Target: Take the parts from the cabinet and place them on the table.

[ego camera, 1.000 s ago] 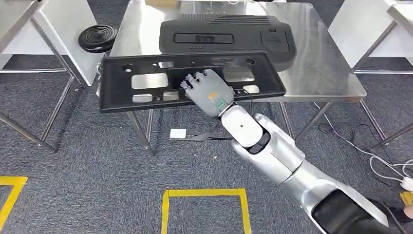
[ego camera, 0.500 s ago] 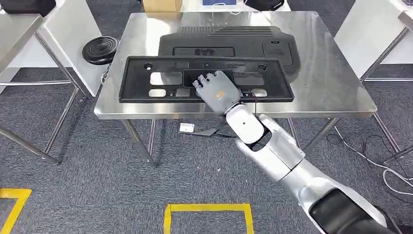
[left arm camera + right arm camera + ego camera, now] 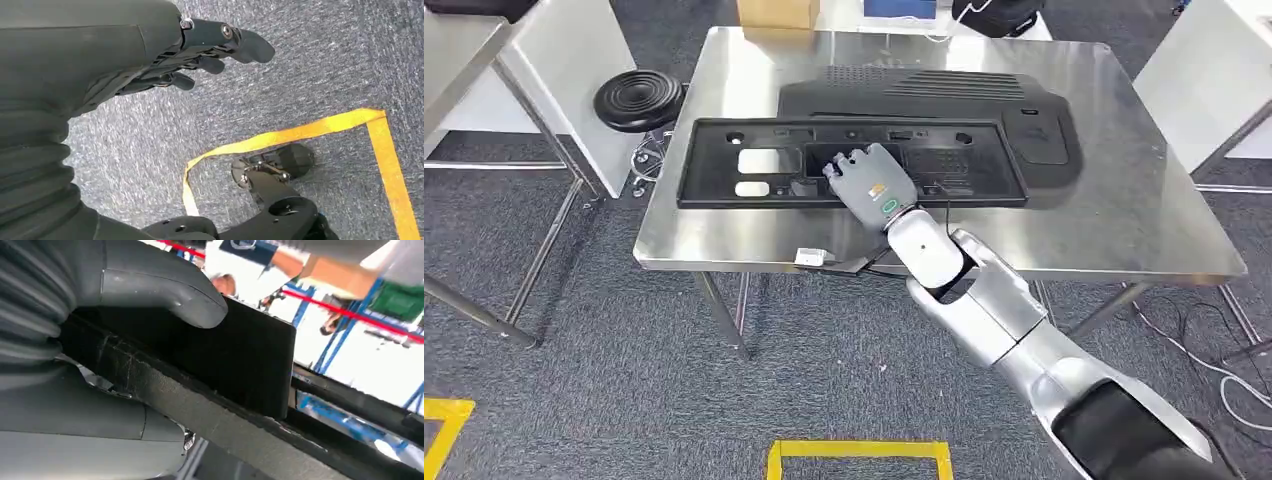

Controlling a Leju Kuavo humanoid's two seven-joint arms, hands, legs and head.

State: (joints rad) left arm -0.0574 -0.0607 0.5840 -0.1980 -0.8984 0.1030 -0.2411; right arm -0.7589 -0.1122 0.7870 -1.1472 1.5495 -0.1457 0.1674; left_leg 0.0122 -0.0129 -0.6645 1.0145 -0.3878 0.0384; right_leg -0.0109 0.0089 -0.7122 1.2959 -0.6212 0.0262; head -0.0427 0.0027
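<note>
Right hand [image 3: 870, 183] clamped on long black frame [image 3: 724, 178], holding it over table's [image 3: 1124, 215] front edge for set-down; left hand [image 3: 200, 50] slack, fingers apart.

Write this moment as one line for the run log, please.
right hand: grips black frame panel | panel: over steel table, still in the air | left hand: hangs over carpet, holds nothing

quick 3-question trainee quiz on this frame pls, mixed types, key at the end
1. True or false: the right hand grips the long black frame panel over the steel table.
2. The larger black cover lies: A) on the floor, B) on the table behind the frame panel, C) in the left hand.
3. Fill in: the left hand hangs over grey carpet marked with ____ tape.

Key: 1 true; 2 B; 3 yellow.
</note>
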